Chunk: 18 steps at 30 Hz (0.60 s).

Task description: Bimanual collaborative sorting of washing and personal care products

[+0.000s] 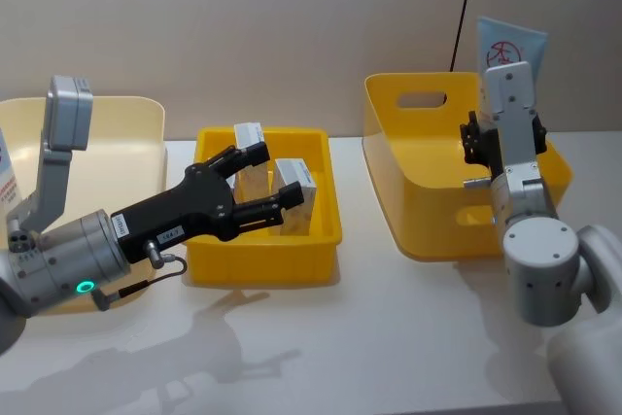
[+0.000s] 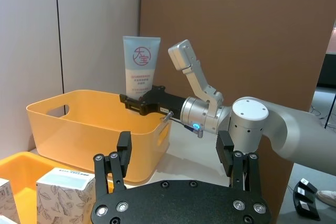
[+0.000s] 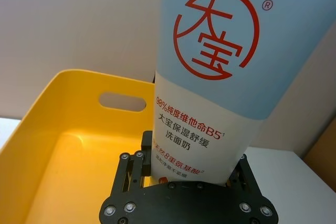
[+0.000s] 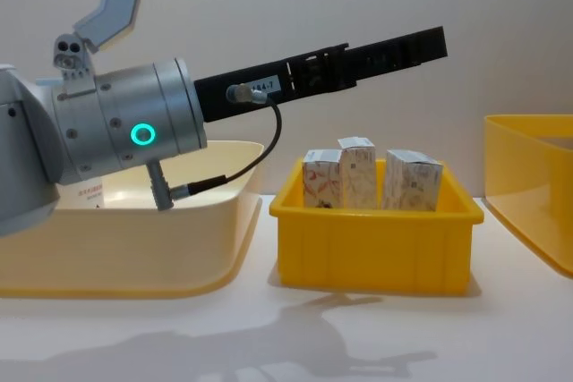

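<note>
The right gripper (image 3: 191, 174) clamping the pale-blue tube (image 3: 210, 77) hides its foot, the right wrist view crops its top, and the spread-fingered left gripper (image 1: 277, 174) partly masks white cartons (image 1: 250, 135) in the small yellow bin (image 1: 262, 264).

a plain pale wall (image 1: 292, 26) runs behind the white table (image 1: 389, 357), with soft shadows pooling on its top. a thin black seam (image 1: 466, 12) drops down that wall. over in the left wrist view, a big brown board (image 2: 252, 35) stands upright beside grey wall panels (image 2: 31, 35), and grey floor (image 2: 324, 98) shows past its edge.
</note>
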Each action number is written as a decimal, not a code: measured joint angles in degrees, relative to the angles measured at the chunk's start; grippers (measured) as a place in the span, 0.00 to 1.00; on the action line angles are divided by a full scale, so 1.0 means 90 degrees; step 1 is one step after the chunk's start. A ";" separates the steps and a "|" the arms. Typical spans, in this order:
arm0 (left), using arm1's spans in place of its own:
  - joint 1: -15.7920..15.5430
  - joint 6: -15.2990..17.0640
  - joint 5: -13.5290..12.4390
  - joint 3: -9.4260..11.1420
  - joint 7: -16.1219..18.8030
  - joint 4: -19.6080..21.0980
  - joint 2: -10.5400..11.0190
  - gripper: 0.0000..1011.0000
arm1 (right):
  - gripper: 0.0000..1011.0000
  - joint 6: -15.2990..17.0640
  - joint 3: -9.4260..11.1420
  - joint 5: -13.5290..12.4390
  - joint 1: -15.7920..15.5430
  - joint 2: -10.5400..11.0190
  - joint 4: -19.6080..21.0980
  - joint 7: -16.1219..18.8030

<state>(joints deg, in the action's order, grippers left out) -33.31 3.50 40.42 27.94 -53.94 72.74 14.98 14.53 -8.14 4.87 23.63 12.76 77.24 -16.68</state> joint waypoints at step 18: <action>0.0000 0.0000 0.0000 0.0000 0.0000 0.0000 0.0000 0.99 | 0.99 0.0149 -0.0009 0.0136 0.0102 -0.0116 -0.0226 -0.0122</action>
<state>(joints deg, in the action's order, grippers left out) -33.31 3.51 40.42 27.94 -53.94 72.74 14.98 15.87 -8.22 6.09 24.55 11.72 75.20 -17.78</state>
